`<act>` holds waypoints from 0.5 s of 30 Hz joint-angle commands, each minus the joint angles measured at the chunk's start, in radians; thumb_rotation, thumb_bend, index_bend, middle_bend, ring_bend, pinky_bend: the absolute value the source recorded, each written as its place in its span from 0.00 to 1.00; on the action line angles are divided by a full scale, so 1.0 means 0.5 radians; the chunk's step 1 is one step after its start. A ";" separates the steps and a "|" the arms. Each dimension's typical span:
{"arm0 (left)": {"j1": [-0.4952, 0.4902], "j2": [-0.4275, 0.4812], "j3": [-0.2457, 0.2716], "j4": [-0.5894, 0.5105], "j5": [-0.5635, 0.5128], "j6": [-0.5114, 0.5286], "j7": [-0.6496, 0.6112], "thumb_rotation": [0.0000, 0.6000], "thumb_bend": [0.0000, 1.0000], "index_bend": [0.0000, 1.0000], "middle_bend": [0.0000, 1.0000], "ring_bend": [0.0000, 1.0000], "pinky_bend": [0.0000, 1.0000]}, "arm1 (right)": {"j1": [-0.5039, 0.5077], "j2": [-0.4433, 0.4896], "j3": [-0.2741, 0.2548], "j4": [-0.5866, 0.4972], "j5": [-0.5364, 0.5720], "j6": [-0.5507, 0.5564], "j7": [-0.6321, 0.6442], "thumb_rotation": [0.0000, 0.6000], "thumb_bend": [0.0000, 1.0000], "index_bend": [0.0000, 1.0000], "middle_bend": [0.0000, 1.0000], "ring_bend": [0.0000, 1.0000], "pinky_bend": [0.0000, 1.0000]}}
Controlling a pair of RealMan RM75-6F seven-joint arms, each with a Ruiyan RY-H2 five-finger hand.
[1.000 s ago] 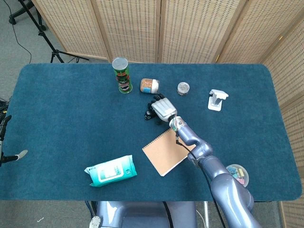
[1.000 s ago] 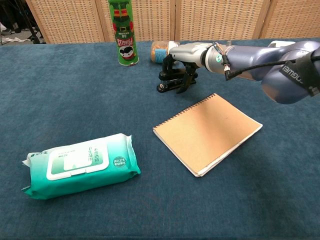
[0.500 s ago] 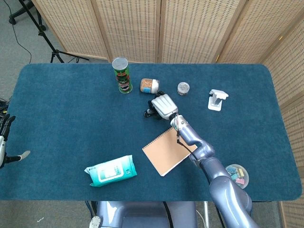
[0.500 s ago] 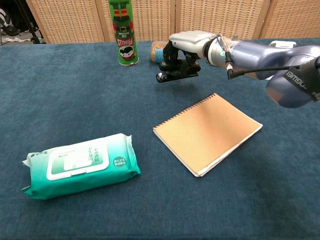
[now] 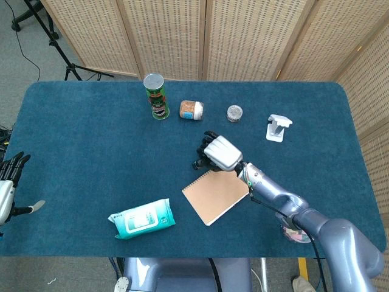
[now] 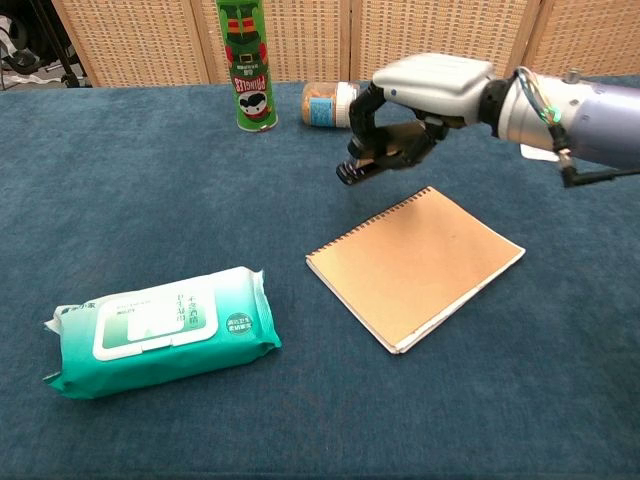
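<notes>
Black clip (image 6: 362, 166) is held up off the table (image 6: 150, 180) by the right robot hand (image 6: 415, 110), whose dark fingers (image 6: 368, 120) curl down around it. In the head view the same right robot hand (image 5: 220, 152) hangs just above the top corner of the brown notebook (image 5: 216, 195), with the black clip (image 5: 197, 163) poking out at its 9 o'clock side. The clip floats over the blue cloth, just past the notebook's spiral edge and apart from it.

From the clip in the head view, the small jar (image 5: 191, 110) lies on its side at about 12 o'clock. The green chip can (image 5: 156, 97) stands upright at 11 o'clock. A little round tin (image 5: 234, 113) sits at 1 o'clock, and a white spray top (image 5: 277, 128) sits at 2 o'clock, well apart. The pack of wet wipes (image 5: 142, 218) lies at 7 o'clock, near the front edge of the table.

The left robot hand (image 5: 7, 182) shows at the far left edge, off the table, with its fingers spread and nothing in it.
</notes>
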 commanded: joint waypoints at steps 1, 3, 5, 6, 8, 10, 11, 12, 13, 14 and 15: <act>0.010 0.006 0.018 -0.011 0.037 0.022 -0.006 1.00 0.00 0.00 0.00 0.00 0.00 | -0.233 0.392 -0.126 -0.664 -0.002 0.073 -0.515 1.00 0.57 0.56 0.55 0.33 0.17; 0.015 0.010 0.029 -0.017 0.059 0.032 -0.013 1.00 0.00 0.00 0.00 0.00 0.00 | -0.259 0.415 -0.126 -0.758 0.006 0.074 -0.626 1.00 0.57 0.56 0.55 0.33 0.17; 0.019 0.012 0.036 -0.021 0.076 0.042 -0.017 1.00 0.00 0.00 0.00 0.00 0.00 | -0.280 0.421 -0.120 -0.816 0.009 0.088 -0.702 1.00 0.58 0.56 0.55 0.33 0.17; 0.024 0.014 0.043 -0.026 0.100 0.058 -0.015 1.00 0.00 0.00 0.00 0.00 0.00 | -0.298 0.414 -0.128 -0.872 -0.010 0.109 -0.761 1.00 0.59 0.56 0.55 0.33 0.17; 0.029 0.014 0.051 -0.027 0.118 0.070 -0.016 1.00 0.00 0.00 0.00 0.00 0.00 | -0.320 0.402 -0.127 -0.910 -0.018 0.121 -0.838 1.00 0.61 0.56 0.55 0.33 0.17; 0.031 0.012 0.055 -0.027 0.127 0.077 -0.013 1.00 0.00 0.00 0.00 0.00 0.00 | -0.338 0.374 -0.120 -0.921 -0.013 0.117 -0.889 1.00 0.61 0.56 0.55 0.33 0.17; 0.031 0.011 0.056 -0.027 0.129 0.079 -0.009 1.00 0.00 0.00 0.00 0.00 0.00 | -0.344 0.358 -0.117 -0.919 -0.007 0.108 -0.902 1.00 0.62 0.56 0.55 0.33 0.17; 0.031 0.010 0.057 -0.027 0.131 0.080 -0.007 1.00 0.00 0.00 0.00 0.00 0.00 | -0.348 0.345 -0.113 -0.914 -0.003 0.101 -0.910 1.00 0.62 0.56 0.55 0.33 0.17; 0.031 0.010 0.059 -0.030 0.134 0.081 -0.008 1.00 0.00 0.00 0.00 0.00 0.00 | -0.352 0.330 -0.111 -0.908 0.001 0.091 -0.917 1.00 0.62 0.56 0.55 0.33 0.17; 0.032 0.011 0.060 -0.032 0.141 0.086 -0.011 1.00 0.00 0.00 0.00 0.00 0.00 | -0.355 0.312 -0.113 -0.898 0.004 0.077 -0.924 1.00 0.62 0.56 0.55 0.33 0.17; 0.034 0.012 0.061 -0.032 0.145 0.091 -0.012 1.00 0.00 0.00 0.00 0.00 0.00 | -0.359 0.295 -0.112 -0.887 0.003 0.071 -0.931 1.00 0.62 0.56 0.55 0.33 0.17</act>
